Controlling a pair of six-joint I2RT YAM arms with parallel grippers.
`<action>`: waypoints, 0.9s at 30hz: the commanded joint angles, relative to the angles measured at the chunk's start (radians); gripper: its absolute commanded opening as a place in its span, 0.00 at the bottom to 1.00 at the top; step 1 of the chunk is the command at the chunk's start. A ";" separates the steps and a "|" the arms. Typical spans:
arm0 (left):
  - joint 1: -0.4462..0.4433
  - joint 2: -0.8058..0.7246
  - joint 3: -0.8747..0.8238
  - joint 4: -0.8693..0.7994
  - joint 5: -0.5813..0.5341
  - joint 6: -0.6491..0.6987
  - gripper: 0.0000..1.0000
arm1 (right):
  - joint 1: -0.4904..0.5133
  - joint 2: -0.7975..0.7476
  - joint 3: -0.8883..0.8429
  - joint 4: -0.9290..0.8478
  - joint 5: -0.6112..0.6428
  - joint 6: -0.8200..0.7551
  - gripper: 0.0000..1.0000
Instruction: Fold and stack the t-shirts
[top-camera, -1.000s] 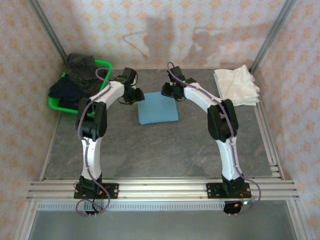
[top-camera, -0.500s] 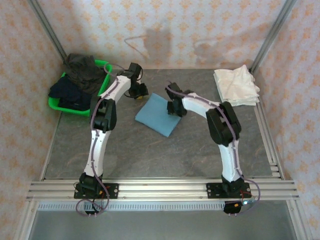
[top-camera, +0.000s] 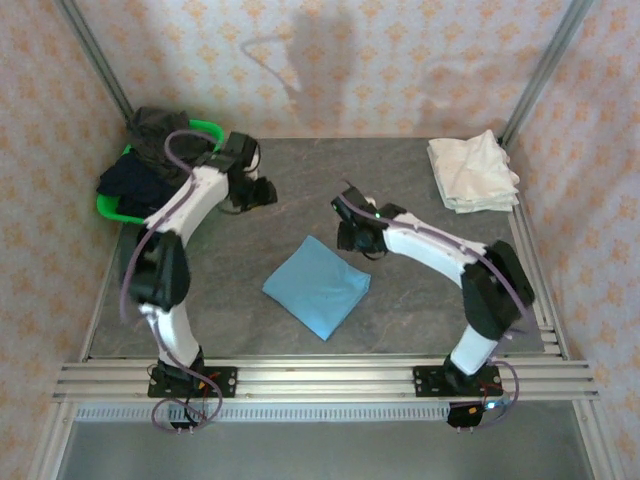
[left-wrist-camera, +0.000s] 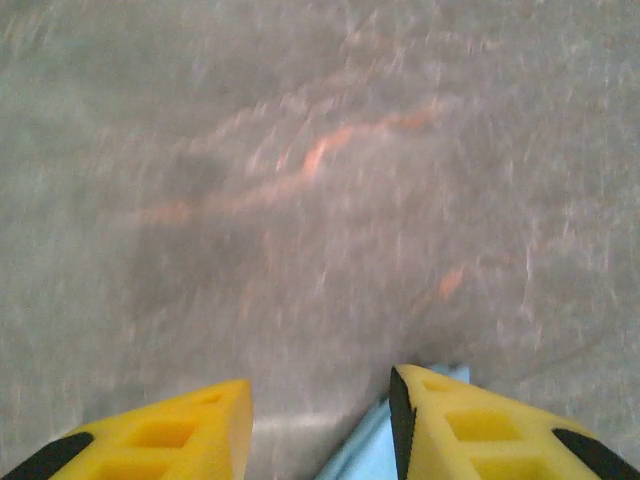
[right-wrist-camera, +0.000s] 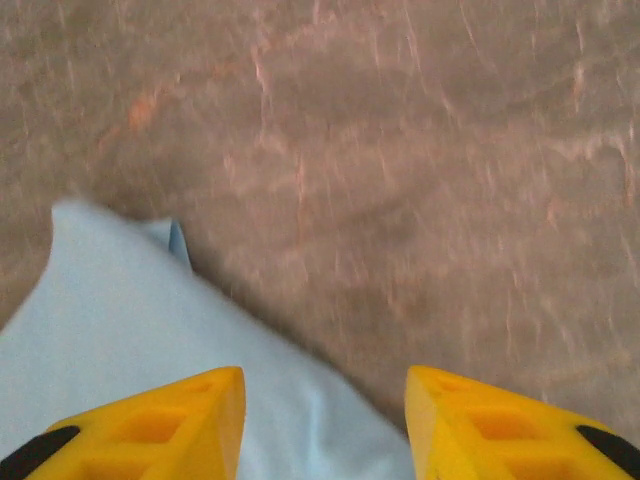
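At ten o'clock on the counter (top-camera: 250, 330), a green basket (top-camera: 112, 208) holds dark clothes (top-camera: 160, 140). The left fingers (left-wrist-camera: 150, 440) stand parted over bare stone, grasping nothing. Just toward six o'clock of centre lies the sky-blue t-shirt (top-camera: 318, 286), folded into a flat square. It looks light and limp and would likely fall open if lifted by one corner, so pinch two neighbouring corners through all layers. The right fingers (right-wrist-camera: 150, 430) hang released over its one o'clock edge. The cream-white t-shirts (top-camera: 472, 172) sit stacked at two o'clock. No print or label is readable.
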 joint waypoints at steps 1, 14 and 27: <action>-0.048 -0.193 -0.265 0.115 -0.047 -0.102 0.41 | -0.016 0.121 0.049 -0.025 -0.041 -0.088 0.44; -0.481 -0.514 -0.867 0.339 -0.137 -0.517 0.50 | -0.014 0.114 -0.093 0.067 -0.224 -0.140 0.48; -0.303 0.004 -0.459 0.289 -0.182 -0.227 0.35 | 0.027 -0.155 -0.424 0.177 -0.225 0.146 0.50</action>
